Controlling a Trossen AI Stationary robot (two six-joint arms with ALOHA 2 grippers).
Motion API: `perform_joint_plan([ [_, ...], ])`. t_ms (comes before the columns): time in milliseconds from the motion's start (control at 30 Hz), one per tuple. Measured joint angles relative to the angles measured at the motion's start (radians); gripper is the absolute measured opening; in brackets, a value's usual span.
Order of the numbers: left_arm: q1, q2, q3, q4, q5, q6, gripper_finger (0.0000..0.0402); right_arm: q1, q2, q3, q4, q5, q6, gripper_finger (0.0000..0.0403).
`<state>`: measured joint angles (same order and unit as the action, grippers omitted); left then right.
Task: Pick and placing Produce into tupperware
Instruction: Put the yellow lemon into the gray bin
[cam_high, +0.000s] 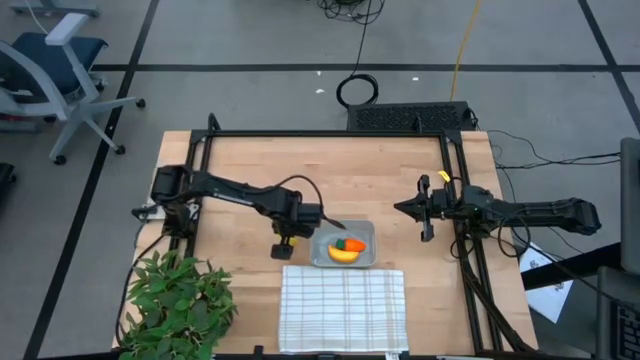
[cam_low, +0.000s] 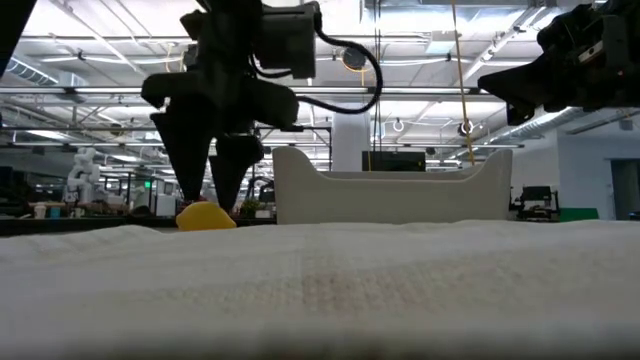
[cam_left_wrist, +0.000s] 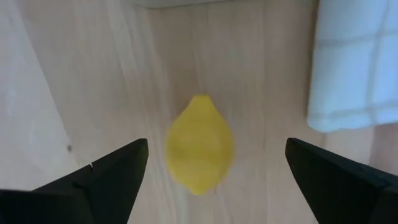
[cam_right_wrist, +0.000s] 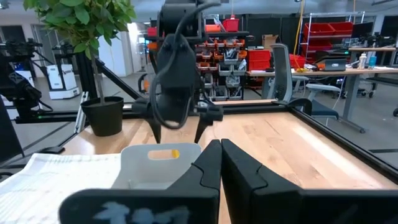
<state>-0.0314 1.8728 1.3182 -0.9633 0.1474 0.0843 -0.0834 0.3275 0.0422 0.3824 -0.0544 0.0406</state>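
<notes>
Right under the left wrist camera sits the small round yellow fruit (cam_left_wrist: 199, 144), resting on the wooden table (cam_high: 250, 160) with the left gripper (cam_high: 287, 246) poised above it, fingers (cam_left_wrist: 99, 183) spread wide to either side (not touching it). Just beside it, the shallow translucent grey plastic container (cam_high: 344, 243) holds the curved yellow banana (cam_high: 344, 256) and orange carrot (cam_high: 350, 243). Well off to the side, the right gripper (cam_high: 424, 209) hovers with fingers pressed together.

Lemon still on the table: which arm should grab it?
Left. The left gripper hangs open right over the lemon, fingers either side. The right gripper waits shut beyond the container.
</notes>
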Motion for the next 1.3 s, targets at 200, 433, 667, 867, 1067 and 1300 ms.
perform_joint_plan([
  [200, 0.0, 0.04, -0.001, 0.026, -0.025, 0.015, 0.0386, 0.0, 0.0, 0.0, 0.0, 0.0, 0.008, 0.0],
  [433, 0.007, 0.041, -0.024, 0.029, -0.034, 0.026, 0.0386, 0.0, 0.0, 0.0, -0.003, -0.001, 0.008, 0.0],
  [667, 0.02, 0.041, -0.088, 0.082, -0.047, 0.025, 0.0385, 0.0, 0.0, 0.0, -0.006, -0.001, 0.006, 0.0],
  [867, 0.021, 0.04, -0.091, 0.102, -0.045, 0.039, 0.0385, 0.0, 0.0, 0.0, -0.005, 0.0, 0.004, 0.0],
  [1067, 0.024, 0.04, -0.091, 0.102, -0.046, 0.043, 0.0384, 0.0, 0.0, 0.0, -0.005, 0.0, 0.004, 0.0],
  [1300, 0.025, 0.04, -0.091, 0.101, -0.059, 0.044, 0.031, 0.0, 0.0, 0.0, -0.005, 0.0, 0.004, 0.0],
])
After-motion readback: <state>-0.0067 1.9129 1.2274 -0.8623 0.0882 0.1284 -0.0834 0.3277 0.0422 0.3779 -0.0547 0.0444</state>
